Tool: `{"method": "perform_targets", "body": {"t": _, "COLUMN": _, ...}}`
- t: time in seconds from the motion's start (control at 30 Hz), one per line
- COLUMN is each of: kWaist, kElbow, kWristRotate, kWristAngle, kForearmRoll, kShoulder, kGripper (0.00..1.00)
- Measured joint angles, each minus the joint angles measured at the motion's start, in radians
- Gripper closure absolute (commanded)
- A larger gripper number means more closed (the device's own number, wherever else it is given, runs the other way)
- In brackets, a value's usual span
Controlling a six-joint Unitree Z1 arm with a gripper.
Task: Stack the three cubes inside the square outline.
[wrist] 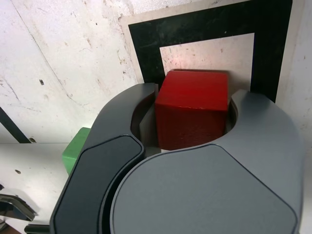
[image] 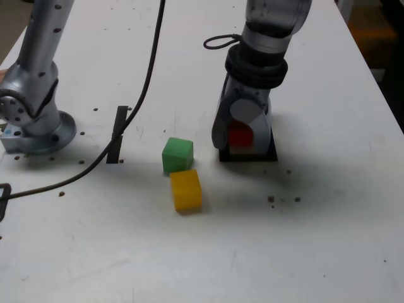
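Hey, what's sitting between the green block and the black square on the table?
Nothing: in the exterior view, only bare white table separates the green block from the black square, where the end effector holds the red block.

A silver-grey arm (image: 268, 28) with black collar rings, a looped black cable (image: 221, 42), bolted round base (image: 38, 136) and dark-grey hand (wrist: 195, 141).
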Motion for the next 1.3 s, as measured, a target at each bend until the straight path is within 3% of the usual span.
{"method": "perform_targets", "body": {"t": 0.8, "kWaist": 0.0, "kElbow": -0.026, "kWristRotate": 0.021, "kWristAngle": 0.001, "kForearmRoll": 0.003, "kShoulder": 0.006, "kGripper": 0.32}}
{"method": "perform_targets", "body": {"t": 1.0, "kWaist": 0.0, "kElbow": -0.054, "kWristRotate": 0.014, "kWristAngle": 0.043, "kForearmRoll": 0.037, "kShoulder": -0.014, "kGripper": 0.31}}
{"method": "perform_targets", "body": {"t": 1.1, "kWaist": 0.0, "kElbow": -0.072, "kWristRotate": -0.014, "kWristAngle": 0.084, "kForearmRoll": 0.105, "kShoulder": -0.061, "kGripper": 0.31}}
{"method": "perform_targets", "body": {"t": 1.3, "kWaist": -0.04, "kElbow": -0.063, "kWristRotate": -0.109, "kWristAngle": 0.119, "kForearmRoll": 0.193, "kShoulder": -0.165, "kGripper": 0.31}}
